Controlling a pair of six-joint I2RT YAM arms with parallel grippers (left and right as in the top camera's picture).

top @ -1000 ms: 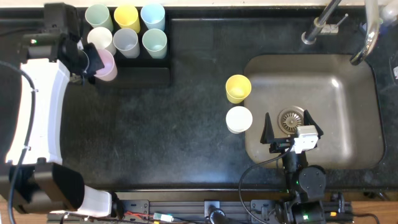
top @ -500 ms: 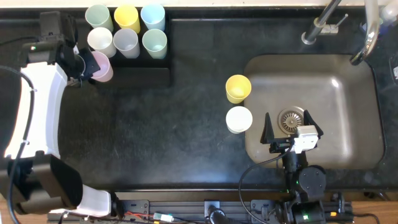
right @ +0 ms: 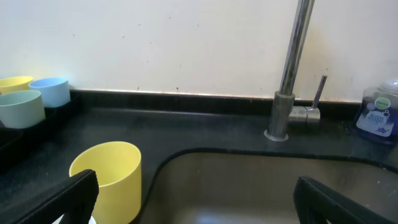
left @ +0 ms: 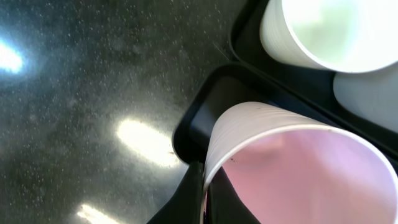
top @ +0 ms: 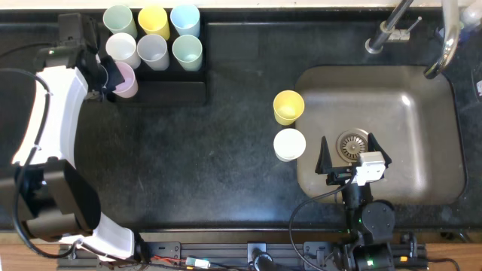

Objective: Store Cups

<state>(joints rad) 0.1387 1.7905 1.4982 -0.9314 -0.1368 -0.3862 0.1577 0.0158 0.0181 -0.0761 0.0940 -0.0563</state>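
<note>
**Top view.** The pink cup (top: 125,80) is found at the left end of the black tray (top: 181,92), beside six cups that are already stored there. It is pinched at its rim by the left gripper (top: 106,76). A yellow cup (top: 288,107) and a white cup (top: 289,144) are left on the counter, just beside the sink (top: 422,98). The right gripper (top: 352,154) is held over the sink, spread wide, with nothing in it.

**Left wrist view.** The pink cup (left: 292,162) is seen tilted over an empty compartment (left: 205,118). Its thin wall is caught between the closed fingers (left: 194,198). Whether its base is seated cannot be told.

**Right wrist view.** The yellow cup (right: 109,177) is shown upright and close, and the open right gripper (right: 198,202) carries nothing.

The cups are judged to be light, thin and smooth, so they may bend or slip. They are best taken at the rim, one finger inside, with gentle pressure.
</note>
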